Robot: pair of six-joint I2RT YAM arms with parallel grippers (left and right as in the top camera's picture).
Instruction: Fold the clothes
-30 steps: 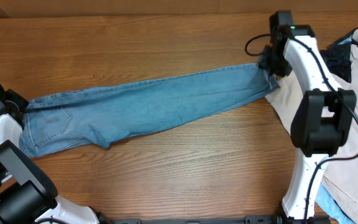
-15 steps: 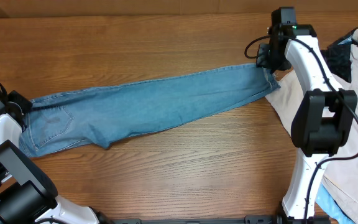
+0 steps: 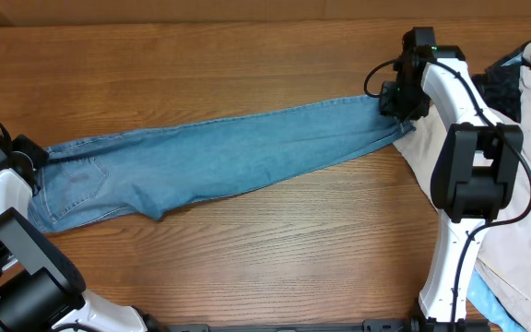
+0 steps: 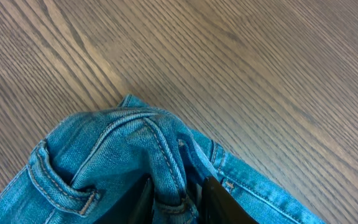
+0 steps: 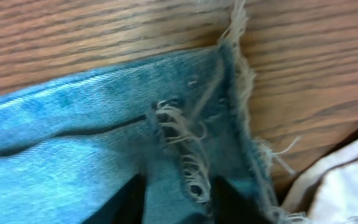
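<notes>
Jeans (image 3: 219,157) — one pair, light blue denim, lying flat on the wooden table (image 3: 247,55) with one leg laid over the other, so they read as a single long strip. Their long axis runs left to right across the table and climbs slightly toward the right. The waist points left, where one stitched back pocket (image 3: 72,184) faces up, and the frayed hems (image 5: 229,81) point right.

Two grippers are in view, one at each end of the strip. The left gripper (image 3: 28,155) is at the waist end. In its wrist view the left gripper (image 4: 176,202) has a fold of the waistband and a belt loop bunched between its two dark fingers (image 4: 219,199), which are part open around the denim. The right gripper (image 3: 396,100) is at the hem end, at the top right corner of the strip. From its own camera the right gripper (image 5: 182,199) is still open, closing on the jeans just behind the ragged threads, with a finger (image 5: 126,199) on either side of the cloth.

Beyond the hems, at the right edge of the table, lies a heap of other clothes — a beige garment (image 3: 524,231) spreading under the right arm and a dark garment (image 3: 501,83) above it. How many pieces the heap holds cannot be told.
</notes>
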